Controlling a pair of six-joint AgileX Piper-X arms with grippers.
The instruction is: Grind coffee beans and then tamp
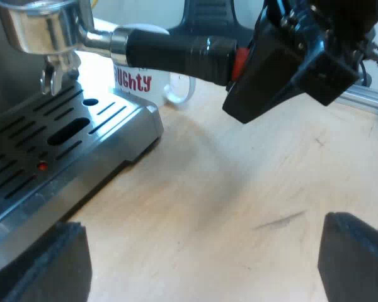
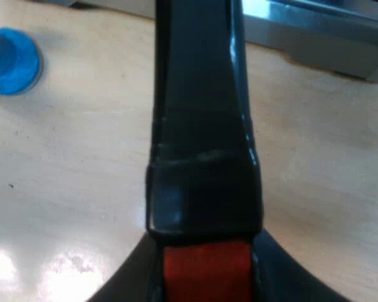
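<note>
While the grinding step is waiting on it, the holder [image 1: 44, 28] is hanging with its metal basket over the drip tray [image 1: 63, 145] at the front of the espresso machine [image 2: 321, 38]. Its spouts are sitting just above the slotted grate, and I cannot tell whether the basket is seating into anything above.

Its dark handle [image 1: 176, 50] is reaching out away from the machine. My right pincer [image 2: 205, 280] is clenching it at the red end [image 1: 240, 61], with fingers [image 2: 135, 286] pressing in from both sides. I am judging that this far-end grip is giving me leverage to steer or twist the basket while leaving the metal part free for the machine.

My left pincer [image 1: 205, 264] is hanging released, fingers spread wide over bare surface [image 1: 252, 189] just beside the tray and grasping nothing. I am reading that as standing clear so the handle can swing.

A mug [image 1: 157, 85] with red lettering is sitting behind the handle, close to the tray's corner. The blue tamper [image 2: 9, 60] is standing on the surface near the handle, well placed for the tamping that follows the grind.
</note>
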